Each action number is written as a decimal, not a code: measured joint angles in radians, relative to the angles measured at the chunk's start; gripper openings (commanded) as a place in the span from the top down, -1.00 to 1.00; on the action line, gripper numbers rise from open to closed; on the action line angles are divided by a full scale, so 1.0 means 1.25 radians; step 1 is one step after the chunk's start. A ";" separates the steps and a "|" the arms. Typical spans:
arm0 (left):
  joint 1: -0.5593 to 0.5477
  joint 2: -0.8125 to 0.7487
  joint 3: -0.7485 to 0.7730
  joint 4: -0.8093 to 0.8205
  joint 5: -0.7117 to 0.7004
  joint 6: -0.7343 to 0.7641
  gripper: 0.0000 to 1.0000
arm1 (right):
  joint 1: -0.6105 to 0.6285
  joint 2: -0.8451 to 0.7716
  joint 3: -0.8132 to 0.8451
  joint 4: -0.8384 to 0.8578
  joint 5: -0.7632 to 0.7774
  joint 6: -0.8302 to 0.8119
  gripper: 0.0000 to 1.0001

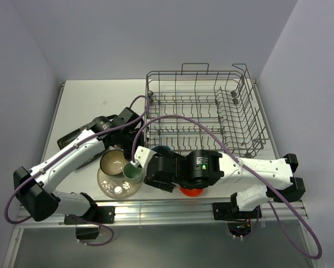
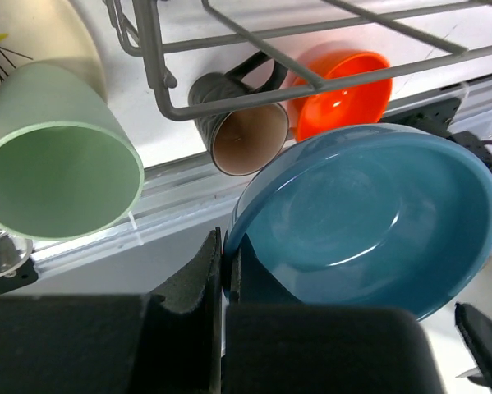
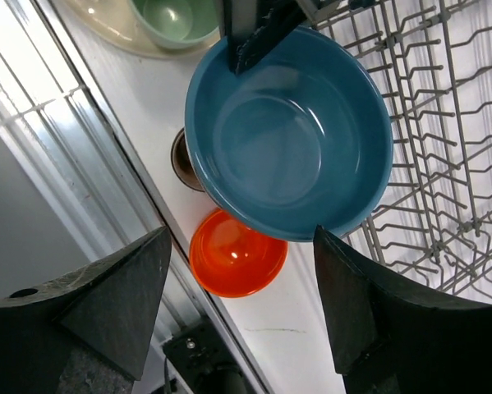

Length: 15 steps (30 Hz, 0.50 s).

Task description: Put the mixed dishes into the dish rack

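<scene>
A white bench (image 1: 100,97) fills the middle of the overhead view, with a faint dark scuff (image 1: 105,103) on it toward 10 o'clock. A thin metal trim (image 1: 52,120) edges its 9 o'clock side. Along the 6 o'clock edge runs a slotted aluminium rail (image 1: 167,211), with a plain grey surface (image 1: 172,245) beyond it. Pale lavender walls close in the scene: the back wall (image 1: 155,33) at 12 o'clock, the left wall (image 1: 16,84) at 9 and the right wall (image 1: 311,84) at 3.

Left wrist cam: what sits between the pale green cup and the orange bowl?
A small dark brown mug; the left wrist view shows it.
</scene>
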 measured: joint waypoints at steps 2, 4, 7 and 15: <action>0.000 0.006 0.000 -0.005 0.005 0.009 1.00 | 0.003 0.000 -0.002 -0.002 -0.008 -0.014 -0.44; 0.000 0.010 0.000 -0.010 0.014 0.020 1.00 | 0.007 0.000 -0.008 -0.001 -0.013 -0.023 -0.38; -0.002 0.015 0.000 -0.017 0.023 0.036 1.00 | 0.014 0.001 -0.016 -0.001 -0.024 -0.046 -0.33; -0.006 0.034 0.001 -0.037 0.054 0.081 1.00 | 0.043 0.027 -0.030 0.005 -0.035 -0.079 -0.32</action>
